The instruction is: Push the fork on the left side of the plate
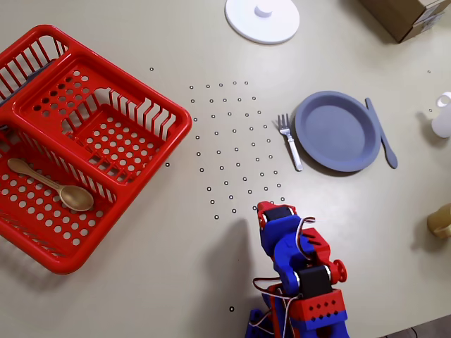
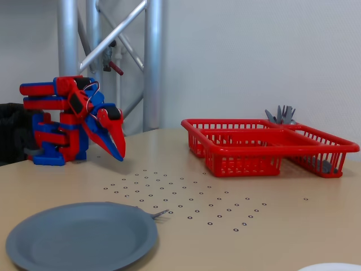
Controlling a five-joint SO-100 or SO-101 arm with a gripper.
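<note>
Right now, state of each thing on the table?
fork: flat on the table, just left of the plate in the overhead view, tines away from the arm
plate: upright, empty
knife: flat, at the plate's right rim
basket: upright, spoon inside
spoon: lying in the basket, bowl up
lid: flat, knob up
tool: shut, pointing down, above the table, holding nothing

One fork (image 1: 289,141) by one plate (image 1: 337,131) — one basket (image 1: 106,151), one spoon (image 1: 53,186).

Arm (image 2: 67,121): red and blue plastic segments; black servo blocks; thin white and red cables looped over joints; claw (image 2: 115,151) red and blue, pointed, beak-like.
</note>
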